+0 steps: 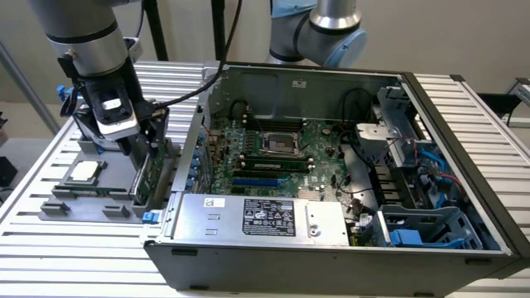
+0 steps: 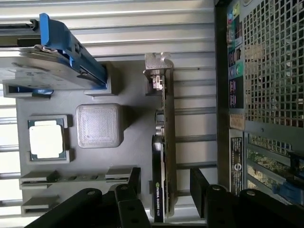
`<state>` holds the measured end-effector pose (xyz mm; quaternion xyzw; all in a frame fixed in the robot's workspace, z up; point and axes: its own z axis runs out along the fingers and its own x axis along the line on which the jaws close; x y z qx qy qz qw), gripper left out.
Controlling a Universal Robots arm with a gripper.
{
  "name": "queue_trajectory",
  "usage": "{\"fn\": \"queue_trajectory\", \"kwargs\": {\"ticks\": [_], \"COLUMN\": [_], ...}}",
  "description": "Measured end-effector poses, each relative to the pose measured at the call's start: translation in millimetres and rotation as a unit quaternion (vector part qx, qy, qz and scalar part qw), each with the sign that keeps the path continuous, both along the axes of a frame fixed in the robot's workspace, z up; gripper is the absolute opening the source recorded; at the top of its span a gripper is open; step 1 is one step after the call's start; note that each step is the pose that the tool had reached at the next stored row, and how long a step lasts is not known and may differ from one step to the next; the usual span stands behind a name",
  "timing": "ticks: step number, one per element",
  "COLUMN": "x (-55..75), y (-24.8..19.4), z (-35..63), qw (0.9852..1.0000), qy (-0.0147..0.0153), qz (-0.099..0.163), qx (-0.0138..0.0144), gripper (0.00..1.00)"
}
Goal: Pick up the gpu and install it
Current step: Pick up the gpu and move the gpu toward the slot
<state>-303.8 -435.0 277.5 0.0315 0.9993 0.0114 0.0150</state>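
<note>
Now at pick-up step. Holds claw [image 2: 165,176] wide astride upright gpu [image 2: 166,118], beside computer case [image 1: 331,267]; grips nothing yet. Is squarely centred before closing.

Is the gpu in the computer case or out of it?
Out: the gpu stands on edge in the grey holder beside the case, open gripper over it.

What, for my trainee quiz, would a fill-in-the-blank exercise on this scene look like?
The gripper is ___, with one finger on either side of the gpu. The gpu stands on edge in the gray holder, ___ the computer case. The hard drive has a ___ frame.
Missing words: open; outside; blue.
</note>
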Motion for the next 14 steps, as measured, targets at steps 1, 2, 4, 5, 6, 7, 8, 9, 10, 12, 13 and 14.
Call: {"fn": "queue_trajectory", "kwargs": {"ticks": [1,2,4,5,6,7,8,9,10,12,13,14], "x": [0.0,0.0,0.0,0.1,0.1,0.0,-0.1,-0.1,-0.1,-0.4,-0.6,-1.2], "y": [1.0,1.8,2.9,3.1,3.3,3.4,3.5,3.6,3.7,4.0,4.1,4.2], "z": [-1.9,-3.7,-7.4,-9.2,-10.9,-12.6,-14.3,-15.9,-17.6,-21.1,-22.9,-24.4], "qw": [1.0,1.0,1.0,1.0,1.0,1.0,1.0,0.9999,0.9999,0.9998,0.9998,0.9997], "qy": [0.0,0.0,-0.0001,-0.0003,-0.0006,-0.0009,-0.0012,-0.0016,-0.0019,-0.0024,-0.0027,-0.0035], "qz": [0.0,0.0,-0.002,-0.003,-0.005,-0.007,-0.009,-0.011,-0.013,-0.018,-0.02,-0.022], "qx": [0.0,0.0,-0.0002,-0.0005,-0.0007,-0.001,-0.0014,-0.0016,-0.0018,-0.002,-0.0021,-0.0022], "gripper": [0.54,0.54,0.54,0.54,0.54,0.54,0.54,0.54,0.54,0.54,0.54,0.54]}}
